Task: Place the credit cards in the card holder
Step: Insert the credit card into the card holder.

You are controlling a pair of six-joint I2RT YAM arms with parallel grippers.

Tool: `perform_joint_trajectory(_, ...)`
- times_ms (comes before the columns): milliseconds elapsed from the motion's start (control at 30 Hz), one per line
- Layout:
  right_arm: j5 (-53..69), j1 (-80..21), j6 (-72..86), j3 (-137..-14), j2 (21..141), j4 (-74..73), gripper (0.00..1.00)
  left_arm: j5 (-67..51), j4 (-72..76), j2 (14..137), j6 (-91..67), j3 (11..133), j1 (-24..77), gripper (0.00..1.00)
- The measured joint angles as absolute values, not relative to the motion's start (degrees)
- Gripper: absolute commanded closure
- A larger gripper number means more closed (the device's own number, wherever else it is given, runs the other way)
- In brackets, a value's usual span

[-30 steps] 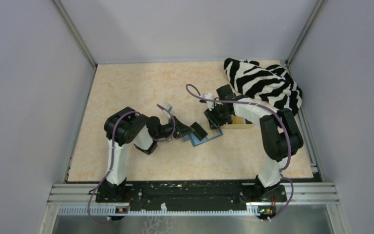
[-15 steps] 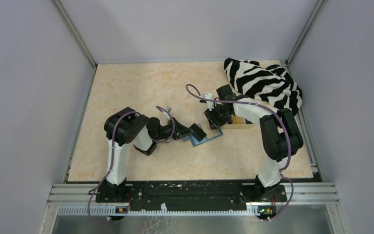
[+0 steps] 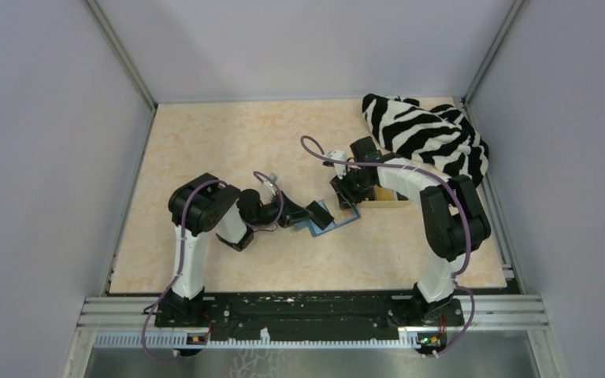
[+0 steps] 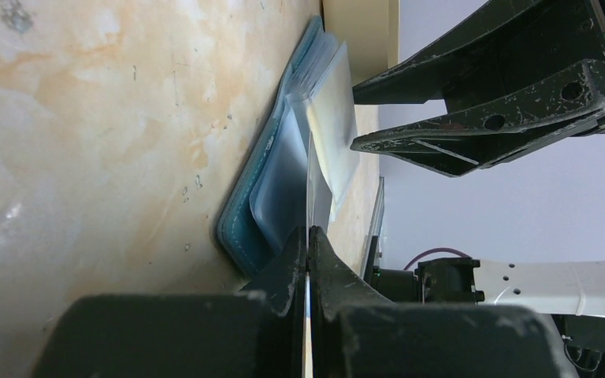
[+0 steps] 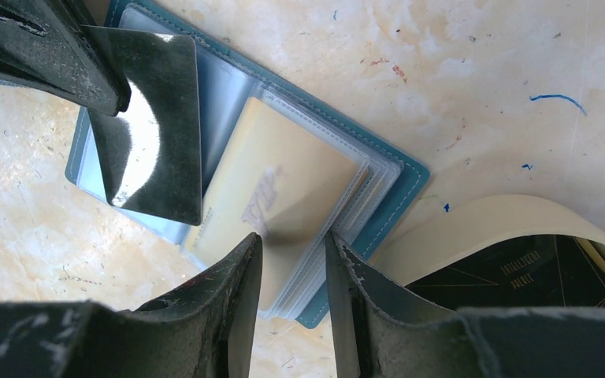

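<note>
Barely anything has shifted in the last second: in the top view the left gripper [image 3: 309, 211], pinched shut on a black credit card [image 5: 154, 126], has crept only slightly down and back to the left, while the right arm has not moved. The holder lies open on the table [image 3: 220, 142], its clear sleeves [image 5: 299, 181] fanned upward. The right gripper [image 5: 291, 244] rests its partly spread jaws at the edge of those sleeves, apparently keeping them apart. The card is held nearly flat over the holder's left half, its leading edge at the sleeves but seemingly not yet inside one. More dark cards [image 5: 520, 276] wait in the tan tray [image 5: 473, 228] just beside the holder, so the insertion looks slow and careful.
</note>
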State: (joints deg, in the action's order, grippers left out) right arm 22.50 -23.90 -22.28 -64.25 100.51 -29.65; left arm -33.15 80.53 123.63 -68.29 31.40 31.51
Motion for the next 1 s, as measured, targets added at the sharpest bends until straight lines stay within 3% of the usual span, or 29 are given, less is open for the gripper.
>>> perform_joint_trajectory(1000, 22.5, -23.9, -22.3, -64.3, 100.5, -29.9, 0.63, -33.2, 76.5, 123.6, -68.8, 35.9, 33.9, 1.00)
